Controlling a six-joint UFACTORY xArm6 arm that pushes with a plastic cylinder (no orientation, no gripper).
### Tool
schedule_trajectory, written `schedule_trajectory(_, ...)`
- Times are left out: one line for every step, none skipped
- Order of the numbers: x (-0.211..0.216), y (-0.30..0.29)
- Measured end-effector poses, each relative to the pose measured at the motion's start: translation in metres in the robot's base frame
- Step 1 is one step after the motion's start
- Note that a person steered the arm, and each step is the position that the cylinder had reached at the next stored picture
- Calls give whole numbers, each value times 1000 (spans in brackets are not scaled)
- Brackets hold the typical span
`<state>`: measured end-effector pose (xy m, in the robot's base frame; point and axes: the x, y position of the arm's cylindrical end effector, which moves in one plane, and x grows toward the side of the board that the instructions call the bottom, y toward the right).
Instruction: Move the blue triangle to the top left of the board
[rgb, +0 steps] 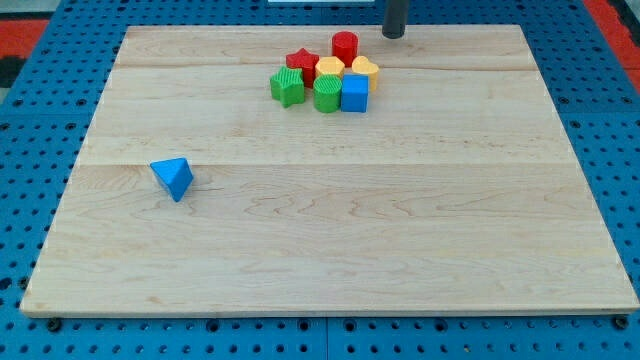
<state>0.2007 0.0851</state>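
Observation:
The blue triangle (173, 177) lies alone on the wooden board (330, 250), at the view's left, about mid-height. My tip (393, 34) is at the view's top, right of centre, at the board's far edge. It is far from the blue triangle, up and to the right of it, and just right of the block cluster without touching it.
A tight cluster sits near the top centre: a red cylinder (345, 46), a red star (302, 65), a yellow heart (365, 69), a yellow block (331, 69), a green block (287, 86), a second green block (327, 93) and a blue cube (354, 93). Blue pegboard (40, 150) surrounds the board.

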Motion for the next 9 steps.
schedule_trajectory(39,-53)
schedule_trajectory(71,-31)
schedule_trajectory(91,56)
schedule_trajectory(179,66)
schedule_trajectory(267,3)
schedule_trajectory(282,-103)
schedule_trajectory(288,-191)
schedule_trajectory(290,-233)
schedule_trajectory(270,-280)
